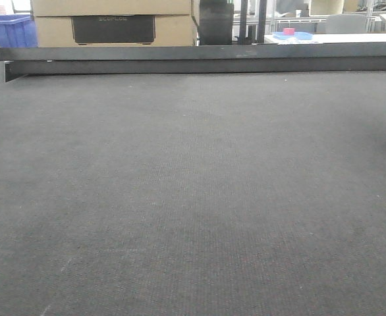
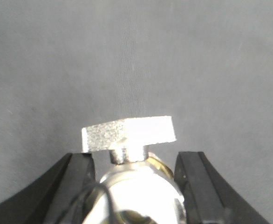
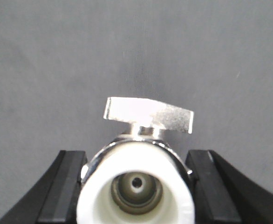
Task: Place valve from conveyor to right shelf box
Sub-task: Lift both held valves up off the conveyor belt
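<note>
In the left wrist view a silvery valve [image 2: 127, 131] with a flat lever handle on top sits between the black fingers [image 2: 76, 175] of my left gripper [image 2: 135, 157], which is shut on its body over the grey conveyor [image 2: 136, 56]. In the right wrist view a second silvery valve [image 3: 148, 114] with a white plastic end piece facing the camera sits between the black fingers [image 3: 204, 182] of my right gripper [image 3: 135, 155], which is shut on it. In the front view the conveyor [image 1: 193, 197] is bare, with its black rail [image 1: 199, 58] along the far edge. Neither gripper shows there.
Behind the rail stand a cardboard box [image 1: 114, 23], a blue crate [image 1: 8, 29] at far left and a black upright object [image 1: 216, 21]. At back right a white table [image 1: 351, 38] carries a blue dish with a pink object [image 1: 290, 33]. The shelf box is in view.
</note>
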